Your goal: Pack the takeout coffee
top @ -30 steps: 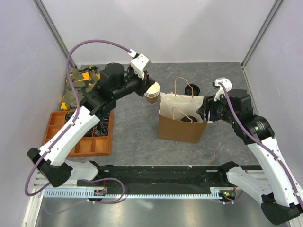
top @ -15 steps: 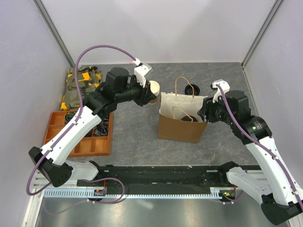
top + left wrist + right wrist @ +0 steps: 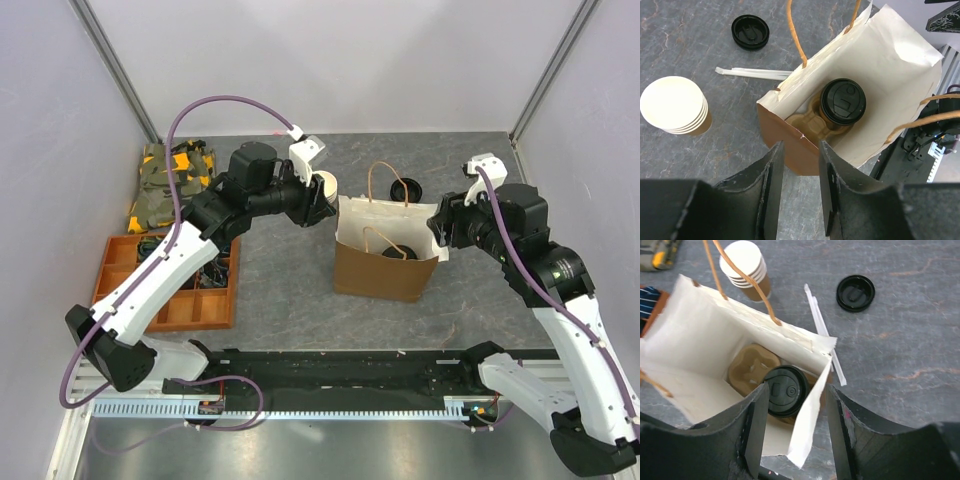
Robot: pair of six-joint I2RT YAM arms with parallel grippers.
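**Top view:** the paper bag point(image 3: 385, 272) is stood upright mid-surface point(image 3: 280, 285) with its mouth open. A black lid, taken as the takeout coffee point(image 3: 395, 252), is seen inside, right of centre. The left tool point(image 3: 315, 198) is held off the bag's far-left corner, just beside the stack of cups point(image 3: 324, 183). The right tool point(image 3: 440, 232) is held at the bag's right rim. A loose lid point(image 3: 405, 188) is left on the surface beyond the bag.

**Left wrist view:** the left tool point(image 3: 800, 150) is partly open, with a narrow gap and nothing held. The takeout coffee point(image 3: 842, 101) is seated in one socket of a cup carrier point(image 3: 807, 122) on the bag's floor; the other socket is empty. The carrier is judged to be there to keep the cup upright. The stack of cups point(image 3: 672, 102), loose lid point(image 3: 750, 32) and wrapped straw point(image 3: 752, 73) are left outside on the surface.

**Right wrist view:** the right tool point(image 3: 796, 395) is spread wider, with nothing clamped. The bag's right wall is seen between its fingers; contact cannot be told. That position is judged to keep the mouth spread. The coffee point(image 3: 785, 390) is lidded and well below the rim.

Packing is judged essentially done. Both tools should be lifted clear. The risk is a twine handle point(image 3: 740, 285) being snagged and the bag tipped.
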